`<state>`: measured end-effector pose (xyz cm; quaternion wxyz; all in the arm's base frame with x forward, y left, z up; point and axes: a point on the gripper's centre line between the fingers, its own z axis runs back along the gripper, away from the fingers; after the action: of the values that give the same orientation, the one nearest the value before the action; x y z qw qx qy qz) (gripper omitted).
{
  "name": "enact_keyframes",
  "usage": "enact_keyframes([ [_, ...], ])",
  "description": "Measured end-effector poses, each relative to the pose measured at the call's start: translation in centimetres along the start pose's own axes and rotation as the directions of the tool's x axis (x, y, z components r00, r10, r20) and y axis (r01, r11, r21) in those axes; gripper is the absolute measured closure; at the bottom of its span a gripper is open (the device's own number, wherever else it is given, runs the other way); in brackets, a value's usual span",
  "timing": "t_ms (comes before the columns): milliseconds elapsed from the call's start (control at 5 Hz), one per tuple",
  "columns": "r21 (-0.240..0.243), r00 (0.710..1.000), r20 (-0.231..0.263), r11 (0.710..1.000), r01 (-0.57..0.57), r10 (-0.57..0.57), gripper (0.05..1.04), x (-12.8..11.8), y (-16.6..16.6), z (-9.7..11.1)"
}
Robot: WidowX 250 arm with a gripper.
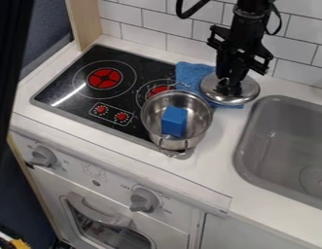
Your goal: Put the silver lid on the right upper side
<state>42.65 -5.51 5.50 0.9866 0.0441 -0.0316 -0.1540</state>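
The hand (232, 86) is at the middle of the silver lid (249, 90), clenched or released I cannot tell, the lid partly over the blue cloth (190, 73), near the pot (152, 121) holding a blue block (174, 121).

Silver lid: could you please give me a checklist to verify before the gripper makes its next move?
1. Gripper at the top of the silver lid: ok.
2. Firm hold on the silver lid: cannot tell.
3. Silver lid away from the pot's opening: ok.
4. Blue block inside the pot: ok.
5. Silver lid clear of the blue cloth: not ok, it overlaps the cloth in this view.
6. Silver lid raised: cannot tell.
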Motion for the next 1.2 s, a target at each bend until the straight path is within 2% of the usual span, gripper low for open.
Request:
enact_keyframes([
  [200, 0.003, 1.000, -0.009, 1.000, -0.025, 0.025, 0.807, -0.28, 0.99, -0.15],
  [400, 0.023, 0.999, -0.006, 0.999, -0.035, 0.036, 0.745, -0.29, 1.75, -0.28],
  [800, 0.035, 0.999, -0.036, 0.999, -0.036, 0.038, 0.142, -0.86, 1.80, -0.71],
  [1000, 0.027, 0.998, -0.044, 0.999, -0.041, 0.042, 0.077, -1.02, 1.72, -0.75],
  [1200, 0.010, 0.998, -0.052, 0.999, -0.038, 0.039, 0.082, -1.11, 1.46, -0.71],
])
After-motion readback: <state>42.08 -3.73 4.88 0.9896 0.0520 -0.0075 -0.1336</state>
